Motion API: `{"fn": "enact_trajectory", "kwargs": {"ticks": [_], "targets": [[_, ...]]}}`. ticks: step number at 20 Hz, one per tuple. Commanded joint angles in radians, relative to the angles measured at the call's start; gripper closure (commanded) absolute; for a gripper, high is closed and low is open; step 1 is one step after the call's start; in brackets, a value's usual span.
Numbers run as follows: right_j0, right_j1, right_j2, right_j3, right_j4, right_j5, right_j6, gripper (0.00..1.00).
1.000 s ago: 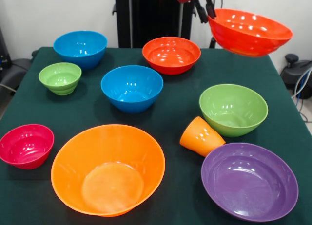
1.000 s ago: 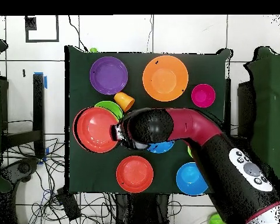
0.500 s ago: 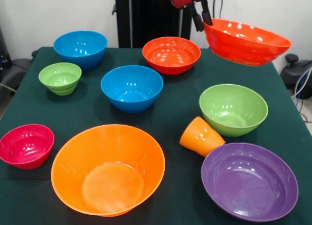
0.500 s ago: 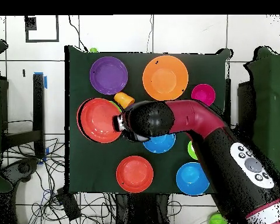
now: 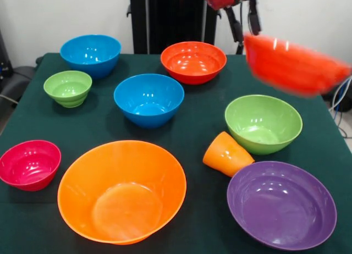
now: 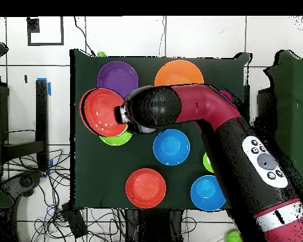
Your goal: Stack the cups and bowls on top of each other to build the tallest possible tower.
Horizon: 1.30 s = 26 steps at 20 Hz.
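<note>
My gripper (image 5: pixel 247 37) has just let go of the rim of a red-orange bowl (image 5: pixel 294 64), which is falling tilted in the air above the table's right side. In the overhead view this bowl (image 6: pixel 103 112) is over the large green bowl (image 6: pixel 116 138), next to the purple bowl (image 6: pixel 116 75). On the cloth stand two blue bowls (image 5: pixel 91 53) (image 5: pixel 148 99), a second red-orange bowl (image 5: pixel 193 61), a small green bowl (image 5: pixel 68 87), a large green bowl (image 5: pixel 263 123), a magenta bowl (image 5: pixel 29 164), a large orange bowl (image 5: pixel 122 191) and a purple bowl (image 5: pixel 281 203). The orange cup (image 5: pixel 226 154) lies on its side. No tower shows.
The dark green table (image 5: pixel 192 111) ends close behind the far bowls. In the overhead view my arm (image 6: pixel 204 120) covers the cup, the magenta bowl and part of the large orange bowl (image 6: pixel 176 70). Cables lie on the floor around the table.
My gripper has carried the red-orange bowl away from the table's far edge, lower and to the right in the front view. It now falls toward the large green bowl, tilted more.
</note>
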Motion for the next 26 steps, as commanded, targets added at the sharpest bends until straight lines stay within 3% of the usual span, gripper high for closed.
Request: {"fn": "enact_trajectory", "kwargs": {"ticks": [1,26], "targets": [[0.035,0.022,-0.054,-0.069,-0.053,0.081,-0.063,0.0],[0.023,0.01,-0.051,-0.023,-0.045,0.072,-0.058,0.0]]}}
